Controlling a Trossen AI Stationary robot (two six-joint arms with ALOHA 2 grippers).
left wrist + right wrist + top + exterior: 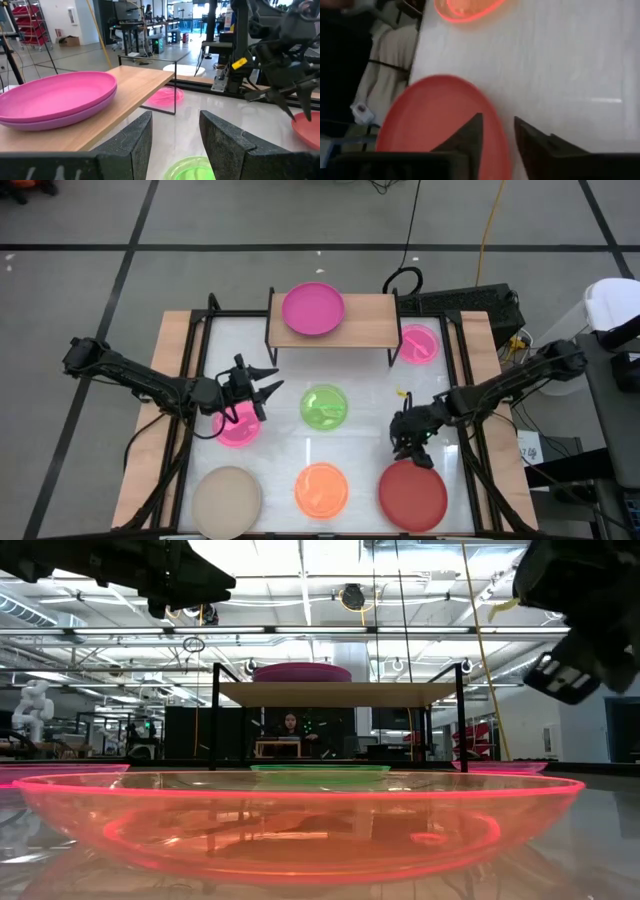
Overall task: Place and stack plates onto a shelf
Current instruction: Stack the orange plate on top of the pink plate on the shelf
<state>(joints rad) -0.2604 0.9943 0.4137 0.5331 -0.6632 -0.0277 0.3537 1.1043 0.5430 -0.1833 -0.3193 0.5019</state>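
Shelf (370,320) stands at the far edge of the white table (375,385), and everything else is placed from it. On its left half sit two larger plates, a magenta plate (313,308) stacked on a purple plate (75,119) that shows only as a rim beneath it in the left wrist view; the shelf's right half is bare. A small pink plate (419,344) lies on the table just beside the shelf's right end. In front of the shelf lies the green plate (324,406), and farther out the orange plate (321,489), with the beige plate (227,498) and red plate (413,495) at the near corners. The left gripper (262,393) hangs in front of the shelf's left end, over a second pink plate (237,427), its fingers spread and empty. The right gripper (410,448) is down at the red plate's far rim, well in front of the shelf's right end; its fingers are parted, one over the plate's edge, nothing gripped yet. Step in hand appears to be the pickup of the red plate. The next move likely calls for closing on the rim, then lifting and carrying the plate onto the magenta stack or the bare half.
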